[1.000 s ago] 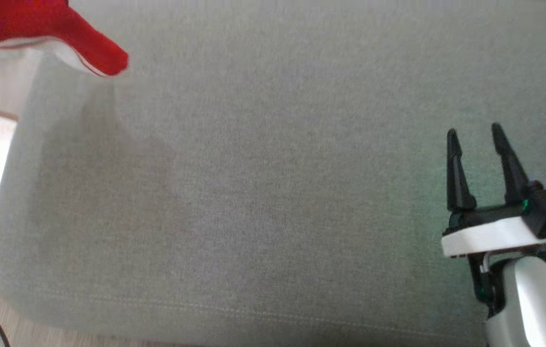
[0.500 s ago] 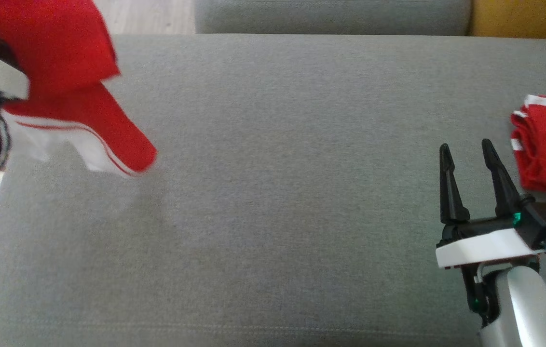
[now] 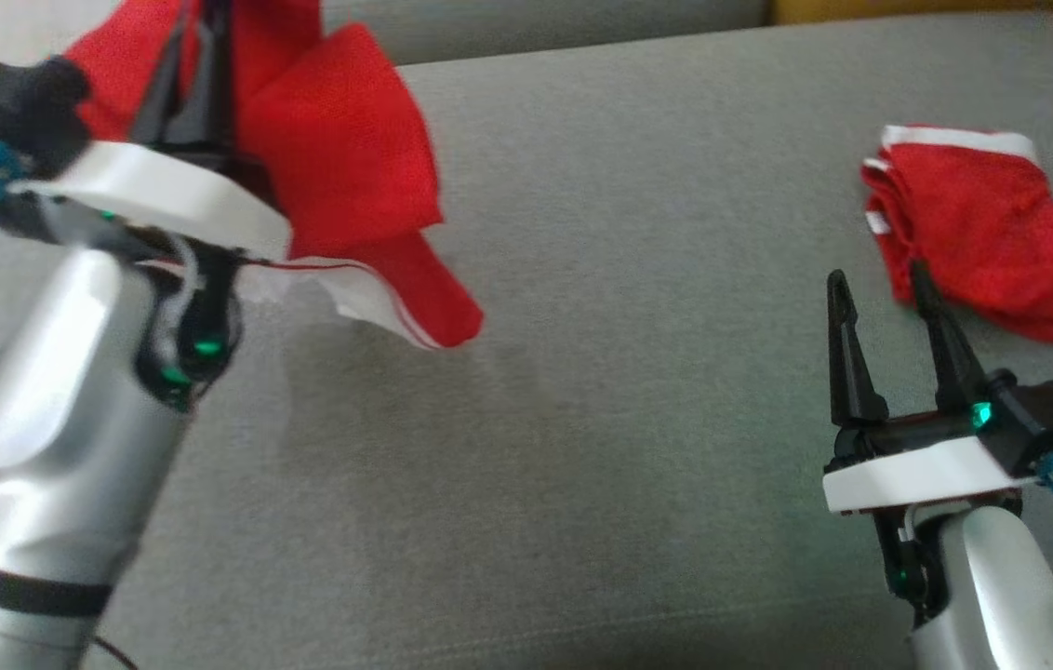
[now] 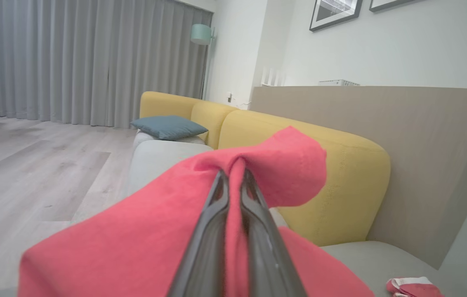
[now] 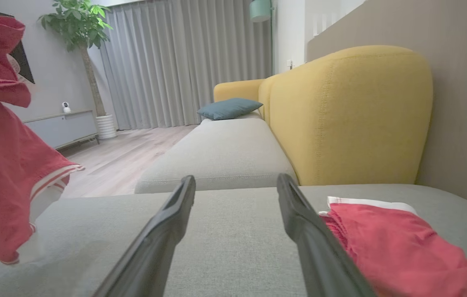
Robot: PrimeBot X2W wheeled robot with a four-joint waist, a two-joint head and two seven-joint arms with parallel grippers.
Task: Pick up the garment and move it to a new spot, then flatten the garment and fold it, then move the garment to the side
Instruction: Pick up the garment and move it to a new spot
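A red mesh garment with white striped trim (image 3: 340, 177) hangs bunched from the left gripper (image 4: 233, 173), its lower corner dangling over the grey seat cushion (image 3: 582, 419).

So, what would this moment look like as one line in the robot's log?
left gripper: shut on red garment, held up | right gripper: open, empty | other garment: on cushion

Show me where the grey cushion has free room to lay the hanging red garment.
The widest bare patch of the cushion is the middle, between the hanging garment in the shut left gripper and the open right gripper. The right end is crowded: a folded red garment lies just beyond the right gripper.
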